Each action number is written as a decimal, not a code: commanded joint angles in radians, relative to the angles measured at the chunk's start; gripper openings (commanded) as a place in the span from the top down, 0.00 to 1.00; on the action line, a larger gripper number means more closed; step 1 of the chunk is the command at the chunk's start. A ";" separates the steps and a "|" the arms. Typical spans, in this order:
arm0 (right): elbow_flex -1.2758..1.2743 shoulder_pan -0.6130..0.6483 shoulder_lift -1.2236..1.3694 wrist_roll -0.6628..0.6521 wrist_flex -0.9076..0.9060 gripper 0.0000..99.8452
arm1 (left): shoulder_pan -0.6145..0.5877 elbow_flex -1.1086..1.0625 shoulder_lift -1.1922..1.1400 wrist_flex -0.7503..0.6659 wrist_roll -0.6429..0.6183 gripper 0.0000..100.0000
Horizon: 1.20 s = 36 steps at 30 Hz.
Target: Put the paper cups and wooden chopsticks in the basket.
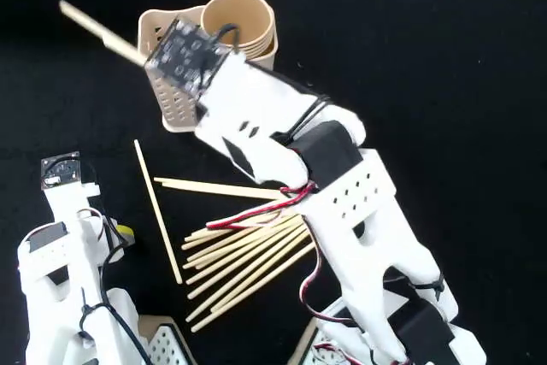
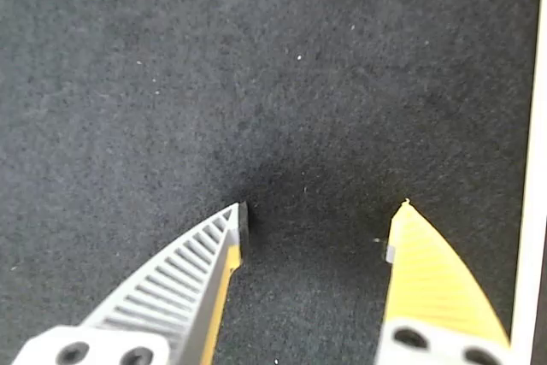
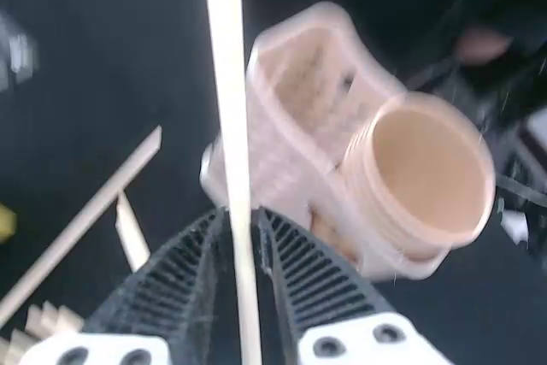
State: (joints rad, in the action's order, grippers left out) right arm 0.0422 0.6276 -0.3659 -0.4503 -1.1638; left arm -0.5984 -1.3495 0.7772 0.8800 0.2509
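Pale wood: one slim, square-edged chopstick [image 3: 229,83] is pinched tight in the right end effector [image 3: 241,215], right over the slotted plastic basket [image 1: 175,108] where the stacked paper cups [image 1: 244,19] sit. It wants tipping steeper, I'd say, lower end aimed beside the cups before release. More smooth loose chopsticks [image 1: 244,258] fan across the black, felt-like tabletop [image 1: 444,83]; the left end effector [image 2: 316,220] gapes wide, empty.

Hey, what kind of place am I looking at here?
Probably a robot practice bench, not a kitchen: a black-covered table, the right gripper holding one chopstick by a basket of paper cups, more chopsticks scattered.
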 commanded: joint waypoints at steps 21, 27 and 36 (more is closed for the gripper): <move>0.064 0.009 0.328 0.163 0.957 0.99 | -0.002 -0.001 0.012 -0.011 -0.011 0.72; 0.064 -0.018 0.400 0.305 1.040 0.99 | -0.002 -0.001 0.012 -0.009 -0.009 0.72; 0.056 -0.043 0.513 0.322 1.042 0.98 | -0.002 -0.010 0.012 -0.009 -0.006 0.72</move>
State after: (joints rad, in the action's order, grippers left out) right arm 0.0483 0.6015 0.1496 -0.1343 -0.1343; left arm -0.5984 -1.3571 0.7787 0.8800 0.2493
